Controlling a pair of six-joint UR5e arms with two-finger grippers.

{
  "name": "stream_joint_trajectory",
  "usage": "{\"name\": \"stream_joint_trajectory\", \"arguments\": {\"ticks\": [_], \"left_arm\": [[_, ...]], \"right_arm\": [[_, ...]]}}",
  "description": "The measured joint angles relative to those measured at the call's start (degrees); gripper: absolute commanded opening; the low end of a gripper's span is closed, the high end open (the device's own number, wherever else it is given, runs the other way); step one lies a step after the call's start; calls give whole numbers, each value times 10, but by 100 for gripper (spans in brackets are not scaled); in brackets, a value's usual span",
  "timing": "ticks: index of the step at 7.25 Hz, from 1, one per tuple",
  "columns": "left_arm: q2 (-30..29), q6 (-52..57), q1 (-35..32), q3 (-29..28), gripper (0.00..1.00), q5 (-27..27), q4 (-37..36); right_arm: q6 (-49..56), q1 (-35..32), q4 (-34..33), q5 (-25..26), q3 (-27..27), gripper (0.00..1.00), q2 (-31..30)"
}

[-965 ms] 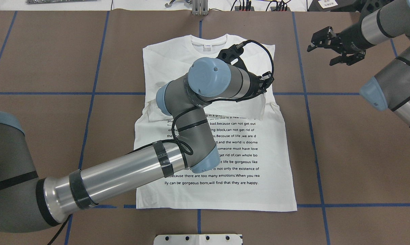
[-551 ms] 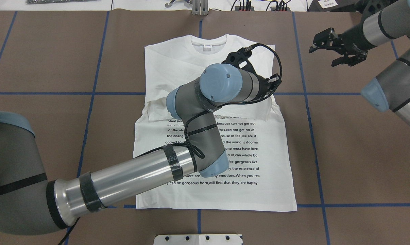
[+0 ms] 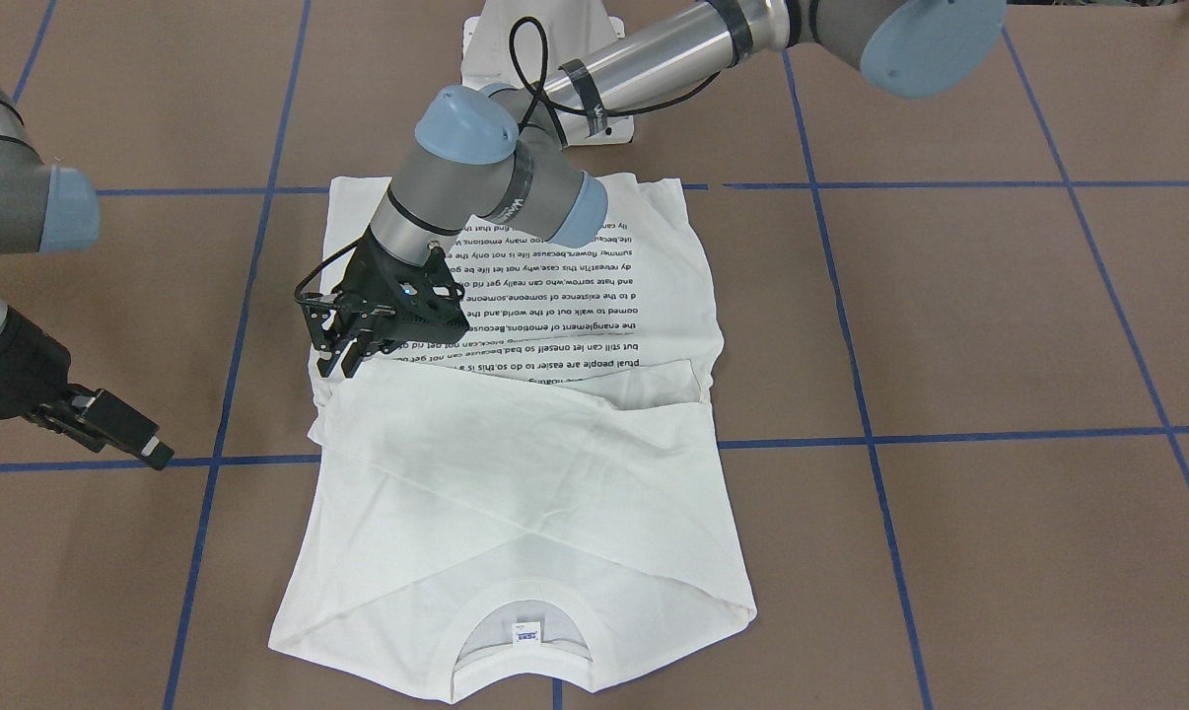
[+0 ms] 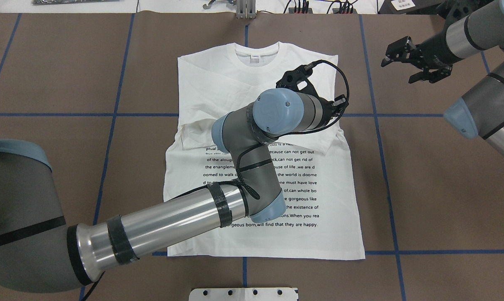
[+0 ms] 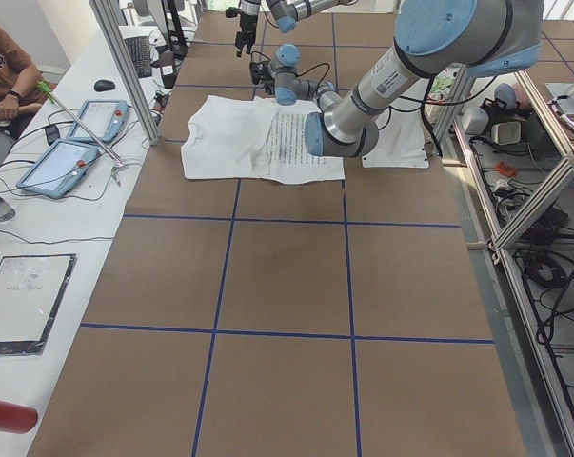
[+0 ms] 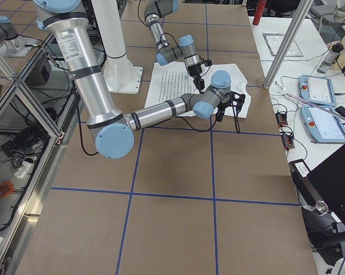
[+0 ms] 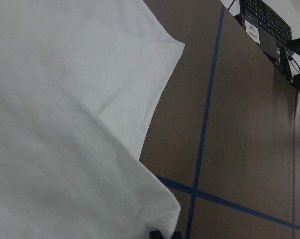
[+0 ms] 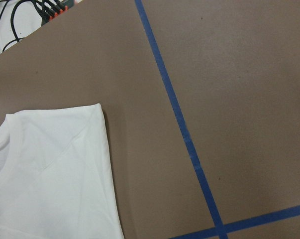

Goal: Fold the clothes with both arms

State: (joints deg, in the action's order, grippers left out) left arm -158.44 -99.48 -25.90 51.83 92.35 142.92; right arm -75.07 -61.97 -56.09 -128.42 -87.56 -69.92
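Note:
The white T-shirt [image 4: 218, 83] lies flat on the brown table, collar [image 4: 257, 52] on the far side, both sleeves folded in across the chest. Its black text block [image 4: 302, 175] faces up on the lower half. The blue-printed neck label [image 3: 526, 634] shows in the front view. My left arm reaches across the shirt. Its gripper [image 3: 341, 363] points down just above the shirt's right edge, slightly open, just letting go of the cloth; it also shows from overhead [image 4: 294, 78]. My right gripper [image 4: 396, 69] hangs open over bare table, right of the shirt's shoulder. The right wrist view shows that shoulder corner [image 8: 50, 174].
Blue tape lines [image 4: 377, 125] grid the brown table cover. The white pedestal base [image 3: 486, 59] stands at the robot's side of the shirt. An operators' bench with tablets [image 5: 77, 143] and a seated person [image 5: 1, 76] lies beyond the far edge.
My left arm has shifted slightly to the right across the shirt, its gripper staying near the shirt's right edge. My right gripper has barely moved.

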Motion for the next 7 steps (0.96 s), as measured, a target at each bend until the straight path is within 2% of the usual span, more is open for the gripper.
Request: {"name": "stream_joint_trajectory", "arguments": {"ticks": [2,3,4,5,7], "left_arm": [[1,2,0,15,72,5,-3],[6,4,-3,38,72,24,-27],[26,16,-10,88,72,48,-79],[78,47,-15,191,72,65,-159],[203,133,-25,415,72,74,-305]], "right_arm": [[-11,8,-1,2,-14,100,-8],[-37,28,-1,7,-44,100,-29],[-78,59,-2,26,-85,100,-57],[-123,108,-4,71,-141,100,-97],[-216,235,-9,195,-244,99,-181]]}}
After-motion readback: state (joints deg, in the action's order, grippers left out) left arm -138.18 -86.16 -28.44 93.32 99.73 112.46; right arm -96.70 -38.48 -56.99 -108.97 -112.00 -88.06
